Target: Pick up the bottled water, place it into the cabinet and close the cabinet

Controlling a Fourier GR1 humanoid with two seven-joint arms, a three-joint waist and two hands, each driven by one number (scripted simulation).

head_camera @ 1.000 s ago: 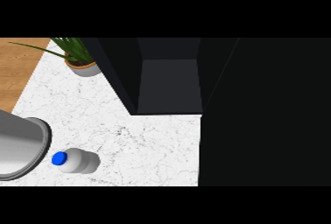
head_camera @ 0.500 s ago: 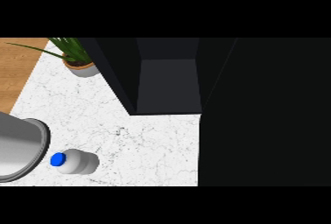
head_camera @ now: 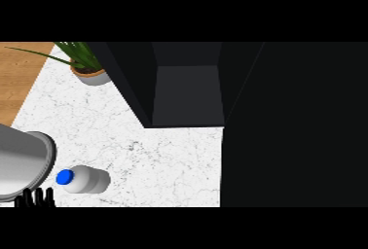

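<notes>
Bottled water (head_camera: 84, 179): stands on the white tabletop (head_camera: 158, 155), just ahead of the left hand (head_camera: 34, 198) and a little to its right, near it but not touching.
Left hand: only black fingers show at the lower edge, straight and pointing forward, spread open with nothing in them.
Right hand: does not show.
Cabinet (head_camera: 188, 92): dark and open, its inside bare as far as can be seen, well ahead of the hand and off to its right.
Progress: nothing of the task is done; the bottle is not yet grasped. Picking it up, carrying it into the cabinet and shutting the door are all left.
Bottle's axis: it looks upright, long axis roughly vertical, blue cap (head_camera: 64, 177) facing up toward the viewer and showing at the side away from the cabinet.
Neighbours: a metal pot (head_camera: 22, 163) sits just beside the bottle, ahead of the hand; a potted plant (head_camera: 90, 73) is far ahead.
</notes>
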